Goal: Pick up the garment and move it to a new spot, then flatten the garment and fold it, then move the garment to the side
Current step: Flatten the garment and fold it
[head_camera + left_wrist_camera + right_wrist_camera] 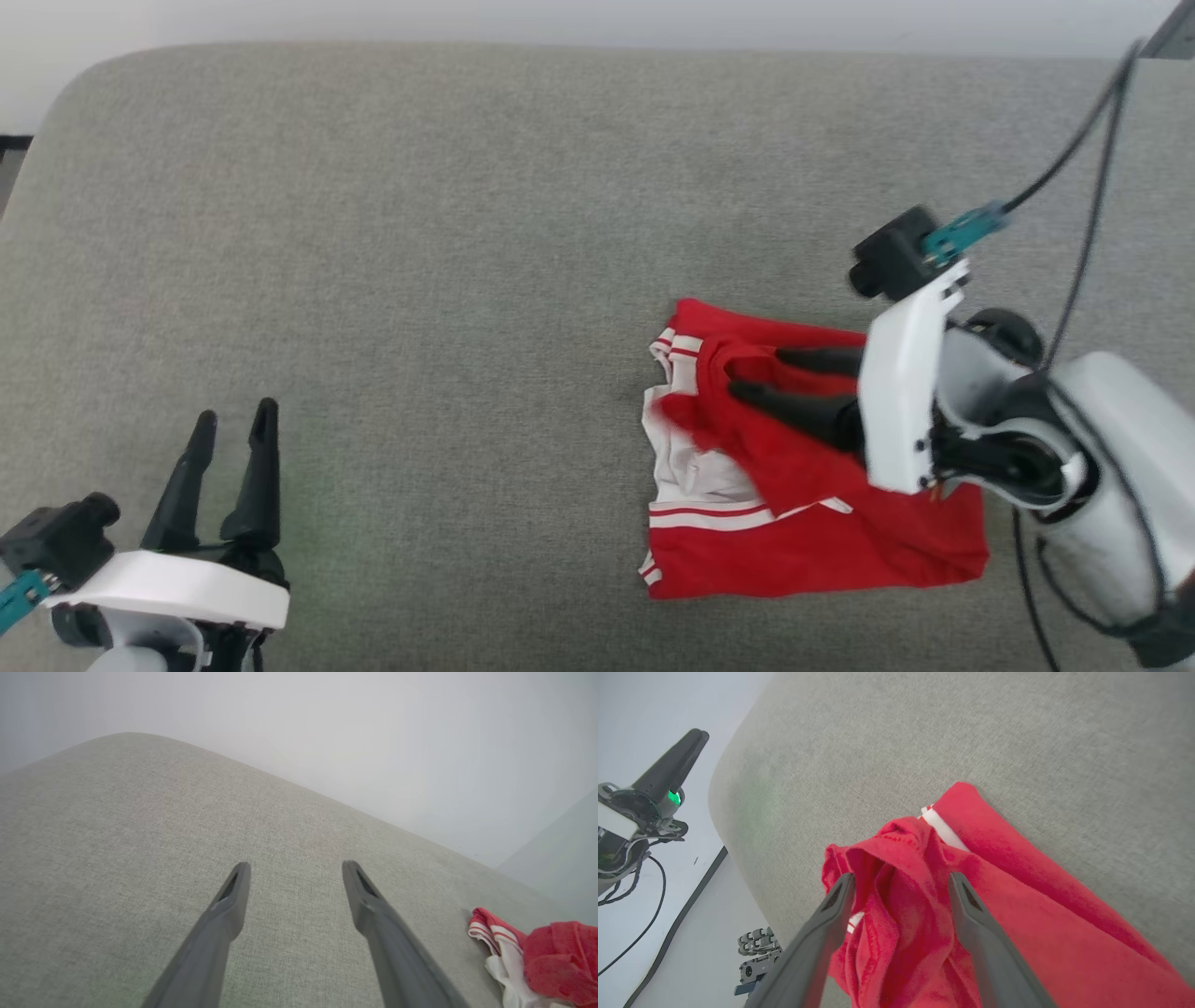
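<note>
My head camera looks steeply down from high on the grey woven-fabric cushion (467, 233). My left wrist camera skims low across it toward the pale wall (373, 728). The right one sits close over the red-and-white jersey shirt (1017, 896), which also shows at lower right in both other views.

Red-and-white short-sleeved jersey garment (822, 551): upper right part lay hidden under the white wrist shell (901, 392) and dark fingers of the right gripper (756, 373). Left sleeve edge blurred. In the left wrist view the garment (556, 956) ran off the lower right corner. In the right wrist view the garment (1017, 896) ran off the bottom edge. Small grey jointed part (756, 952) on the floor: too small to identify.
</note>
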